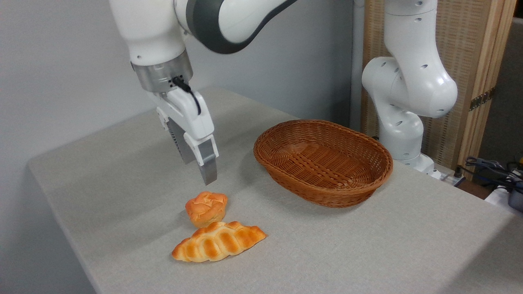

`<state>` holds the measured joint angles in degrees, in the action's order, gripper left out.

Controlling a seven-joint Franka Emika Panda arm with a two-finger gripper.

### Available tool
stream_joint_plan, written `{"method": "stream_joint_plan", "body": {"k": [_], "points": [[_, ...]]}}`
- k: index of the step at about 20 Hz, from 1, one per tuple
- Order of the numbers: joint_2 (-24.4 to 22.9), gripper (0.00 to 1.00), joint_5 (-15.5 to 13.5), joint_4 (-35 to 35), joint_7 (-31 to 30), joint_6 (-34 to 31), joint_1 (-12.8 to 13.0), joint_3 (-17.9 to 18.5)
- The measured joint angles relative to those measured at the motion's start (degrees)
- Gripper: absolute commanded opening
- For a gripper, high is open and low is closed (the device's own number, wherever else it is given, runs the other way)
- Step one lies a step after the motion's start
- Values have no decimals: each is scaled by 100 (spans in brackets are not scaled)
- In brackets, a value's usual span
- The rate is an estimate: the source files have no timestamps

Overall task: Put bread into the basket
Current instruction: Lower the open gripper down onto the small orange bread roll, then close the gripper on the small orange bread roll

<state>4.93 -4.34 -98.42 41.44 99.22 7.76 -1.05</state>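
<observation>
The bread [206,208] is a small round golden-orange bun with a cracked top, lying on the grey tablecloth near the front left. My gripper [199,171] hangs just above it, pointing down and slightly tilted, a small gap away from the bun's top. Its two fingers stand apart, open, with nothing between them. The basket [327,197], oval, reddish-brown wicker, sits to the right of the bun, and I see nothing inside it.
A longer braided golden loaf [218,241] lies right in front of the bun, touching or nearly touching it. The arm's white base [402,134] stands behind the basket. Cables [494,169] lie at the far right, off the table.
</observation>
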Motion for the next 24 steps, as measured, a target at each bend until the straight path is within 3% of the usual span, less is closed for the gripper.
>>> {"method": "stream_joint_plan", "body": {"k": [10,24], "points": [[235,100,1,-505,0,656,12,-29],[611,98,90,-555,12,783,102,-35]]}}
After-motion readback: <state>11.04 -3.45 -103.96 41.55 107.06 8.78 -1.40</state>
